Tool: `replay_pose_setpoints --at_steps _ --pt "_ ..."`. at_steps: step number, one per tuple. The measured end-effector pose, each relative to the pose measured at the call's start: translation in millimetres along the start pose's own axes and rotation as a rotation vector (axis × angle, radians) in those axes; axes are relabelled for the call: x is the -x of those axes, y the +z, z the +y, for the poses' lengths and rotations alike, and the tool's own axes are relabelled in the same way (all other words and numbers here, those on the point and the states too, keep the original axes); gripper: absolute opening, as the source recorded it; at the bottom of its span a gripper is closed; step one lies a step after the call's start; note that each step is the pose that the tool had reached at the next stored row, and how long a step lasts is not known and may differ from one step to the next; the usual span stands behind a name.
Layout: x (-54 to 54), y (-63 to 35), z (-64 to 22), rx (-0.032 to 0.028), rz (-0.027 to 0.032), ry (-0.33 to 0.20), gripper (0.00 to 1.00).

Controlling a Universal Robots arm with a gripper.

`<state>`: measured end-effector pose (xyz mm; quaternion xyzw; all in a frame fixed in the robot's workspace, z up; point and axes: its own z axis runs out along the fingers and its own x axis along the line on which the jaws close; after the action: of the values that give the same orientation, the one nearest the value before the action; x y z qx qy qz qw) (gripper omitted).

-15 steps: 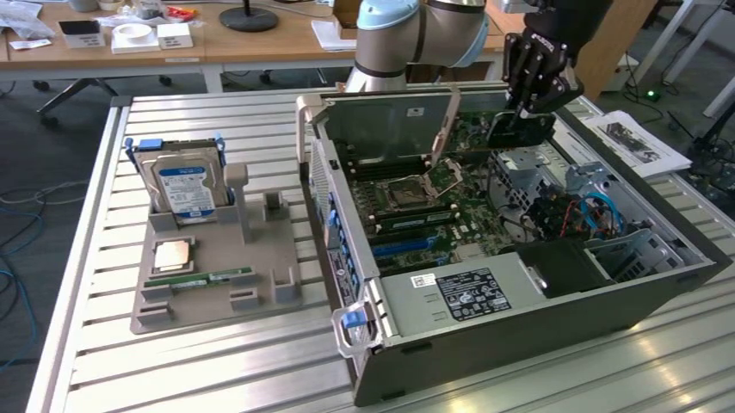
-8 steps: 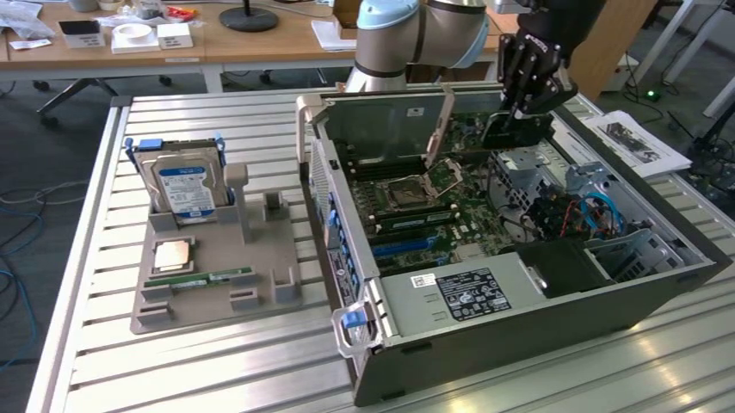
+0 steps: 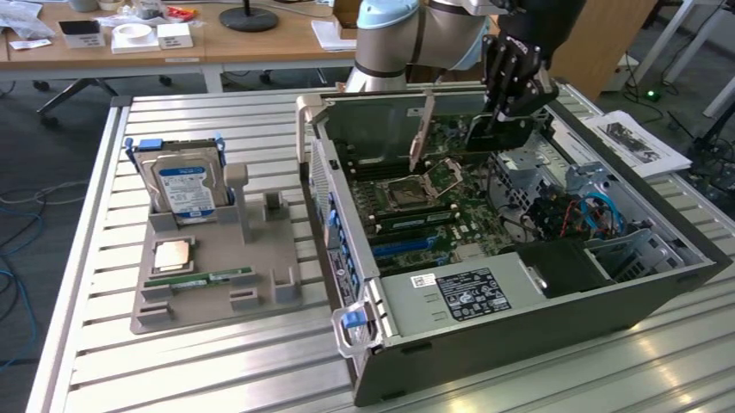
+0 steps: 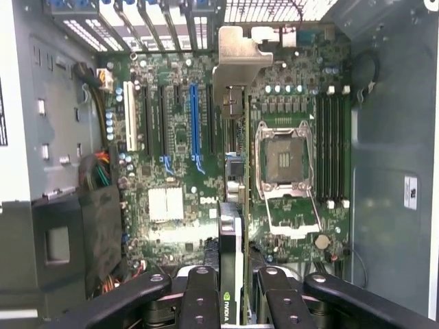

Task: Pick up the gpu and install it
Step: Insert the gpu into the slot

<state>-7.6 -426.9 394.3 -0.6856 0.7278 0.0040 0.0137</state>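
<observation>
My gripper is shut on the gpu, a dark card with a silvery end bracket, and holds it above the open computer case near the case's rear wall. Seen from the wrist, the gpu is edge-on between my fingers, and its bracket points toward the rear slot openings. It hangs over the motherboard, between the blue expansion slot and the empty processor socket. I cannot tell whether the card's lower edge touches a slot.
A grey holder tray at the exterior view's left carries a hard drive, a processor chip and a green memory stick. Inside the case lie a power supply and cables. Papers lie at the right.
</observation>
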Motion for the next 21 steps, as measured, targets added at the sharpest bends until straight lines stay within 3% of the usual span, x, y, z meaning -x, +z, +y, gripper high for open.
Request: replay_pose_setpoints --at_steps 8,21 --pt "0.0 0.9 1.1 -0.0002 -0.0006 0.0 0.27" --pt "-0.7 23.8 1.4 -0.0001 -0.0003 0.0 0.27"
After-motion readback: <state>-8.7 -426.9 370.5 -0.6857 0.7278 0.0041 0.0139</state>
